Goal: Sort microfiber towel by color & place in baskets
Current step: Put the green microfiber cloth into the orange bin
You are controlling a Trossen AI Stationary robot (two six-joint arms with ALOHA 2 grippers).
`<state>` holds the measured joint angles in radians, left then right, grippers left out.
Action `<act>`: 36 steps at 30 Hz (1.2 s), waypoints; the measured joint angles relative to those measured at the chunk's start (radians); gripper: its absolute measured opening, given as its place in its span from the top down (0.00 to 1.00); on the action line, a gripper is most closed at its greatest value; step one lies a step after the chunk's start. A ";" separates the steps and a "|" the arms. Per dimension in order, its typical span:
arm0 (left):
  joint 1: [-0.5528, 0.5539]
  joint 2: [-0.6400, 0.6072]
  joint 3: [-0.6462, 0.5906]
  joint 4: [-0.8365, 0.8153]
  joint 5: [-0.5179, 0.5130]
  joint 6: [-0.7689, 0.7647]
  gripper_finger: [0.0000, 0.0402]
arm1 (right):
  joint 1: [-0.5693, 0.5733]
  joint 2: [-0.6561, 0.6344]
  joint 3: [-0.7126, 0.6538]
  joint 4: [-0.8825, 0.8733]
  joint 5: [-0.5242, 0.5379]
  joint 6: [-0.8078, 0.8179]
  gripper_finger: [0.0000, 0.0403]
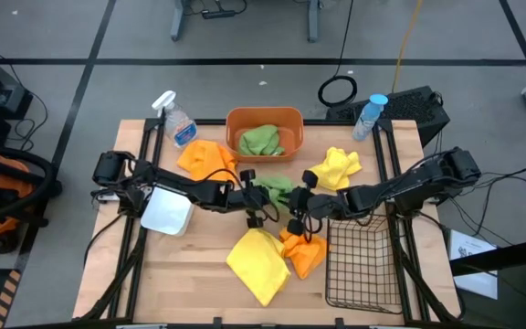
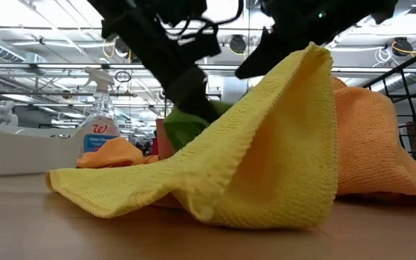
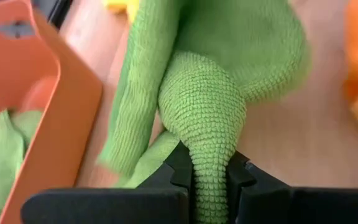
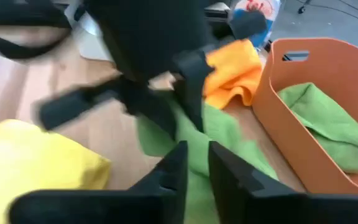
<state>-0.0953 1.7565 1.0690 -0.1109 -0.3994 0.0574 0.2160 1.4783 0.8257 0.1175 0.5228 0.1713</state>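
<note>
A green towel (image 1: 277,185) is held up over the table's middle, just in front of the orange tub (image 1: 265,117), which holds another green towel (image 1: 261,140). My left gripper (image 1: 256,196) is shut on the middle green towel (image 3: 229,74). My right gripper (image 1: 298,203) hovers close on that towel's right side, over its green cloth (image 4: 229,140). A yellow towel (image 1: 258,263) and an orange towel (image 1: 304,253) lie heaped toward the near edge. Another orange towel (image 1: 204,160) and another yellow one (image 1: 336,167) lie on either side of the tub. The white bin (image 1: 167,210) stands at the left and the black wire basket (image 1: 363,260) at the right. My left gripper pinches a bunched-up fold of the green towel (image 3: 209,168) between its two fingers. The fingers come from the table's left, slanting down. The bunch rises to the fingers, while the rest of the towel hangs above the table beside the orange tub (image 3: 48,106).
Two bottles stand at the far edge, a spray bottle at the left (image 1: 176,119) and a water bottle at the right (image 1: 370,116). In the low view the near yellow towel (image 2: 251,159) stands tented against the orange one (image 2: 374,144). Bare wood shows at the near left (image 1: 181,274).
</note>
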 joint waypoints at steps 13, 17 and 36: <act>-0.045 -0.047 0.115 -0.147 -0.202 0.058 0.92 | -0.053 0.021 0.000 -0.144 0.079 0.079 0.98; -0.044 -0.072 0.126 -0.141 -0.212 0.081 0.92 | -0.052 0.021 0.000 -0.139 0.074 0.083 1.00; -0.022 -0.074 0.236 -0.138 -0.367 0.291 0.92 | -0.051 0.019 0.001 -0.086 -0.026 0.087 1.00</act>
<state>-0.1169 1.6821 1.3048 -0.2485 -0.7659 0.3489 0.1646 1.4975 0.8265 0.0316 0.4972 0.2583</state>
